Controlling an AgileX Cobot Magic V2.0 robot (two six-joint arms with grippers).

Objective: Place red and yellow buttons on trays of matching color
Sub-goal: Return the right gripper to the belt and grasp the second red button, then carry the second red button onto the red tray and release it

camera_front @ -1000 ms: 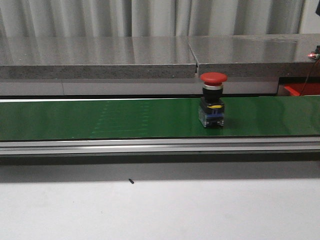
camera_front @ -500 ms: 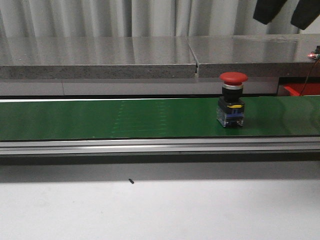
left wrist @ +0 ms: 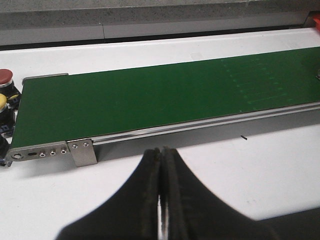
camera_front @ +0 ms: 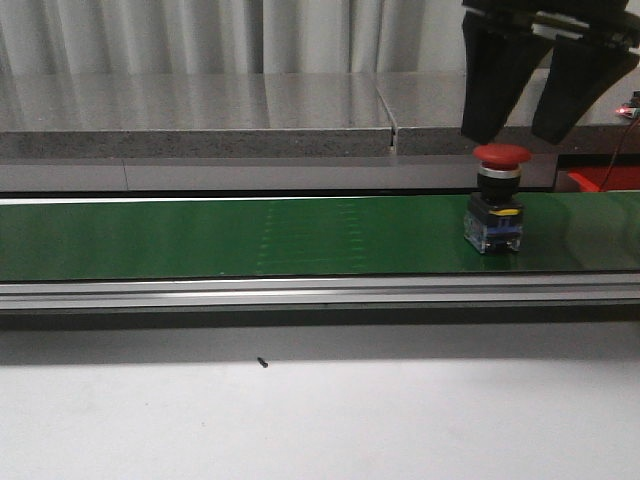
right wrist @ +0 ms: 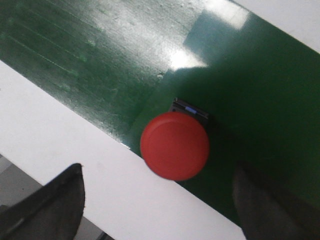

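The right pincer (camera_front: pixel 518 132) is hanging spread just above the red button (camera_front: pixel 497 200), which is standing upright, cap up, on the green belt (camera_front: pixel 250 235), while the left pincer (left wrist: pixel 161 155) is staying pressed together over the white desk (camera_front: pixel 400 420).
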